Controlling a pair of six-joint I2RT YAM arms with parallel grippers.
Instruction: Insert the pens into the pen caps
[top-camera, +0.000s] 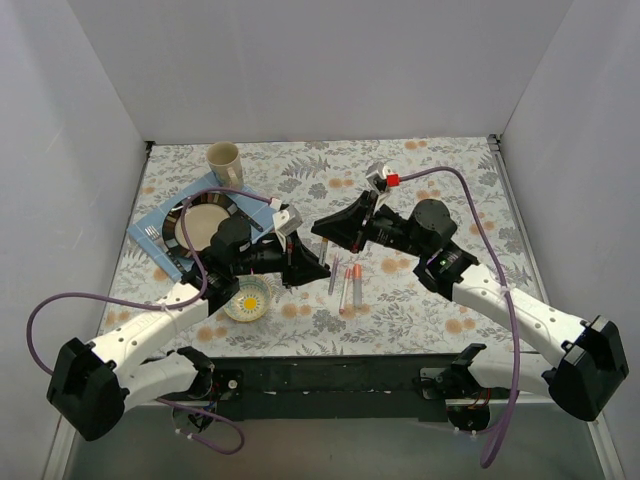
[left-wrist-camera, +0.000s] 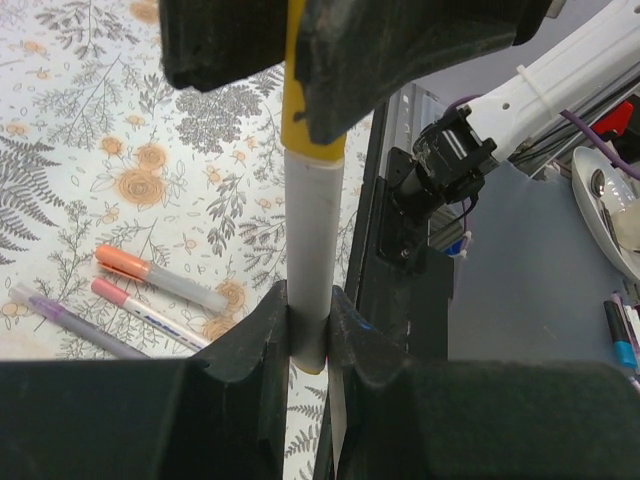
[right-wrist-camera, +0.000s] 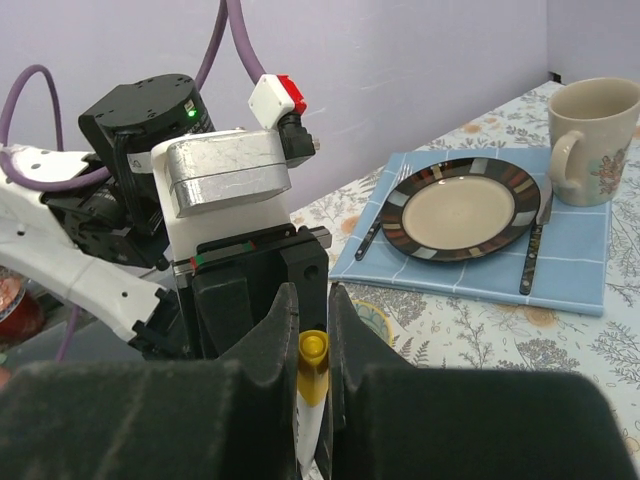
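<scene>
My left gripper (left-wrist-camera: 308, 310) is shut on the lower end of the yellow pen's pale barrel (left-wrist-camera: 315, 225), held upright. My right gripper (right-wrist-camera: 313, 320) is shut on the yellow cap (right-wrist-camera: 313, 358) at the pen's other end; the cap (left-wrist-camera: 312, 143) sits over the barrel's top. In the top view the left gripper (top-camera: 308, 268) and right gripper (top-camera: 328, 232) meet tip to tip above mid-table, and the pen shows between them. The orange pen (left-wrist-camera: 160, 281), pink pen (left-wrist-camera: 150, 312) and purple pen (left-wrist-camera: 75, 325) lie side by side on the cloth (top-camera: 345, 282).
A striped plate (top-camera: 205, 225) with a fork and knife sits on a blue placemat (top-camera: 150, 225) at the back left, with a mug (top-camera: 224, 163) behind it. A small yellow bowl (top-camera: 248, 298) lies beside the left arm. White walls enclose the table.
</scene>
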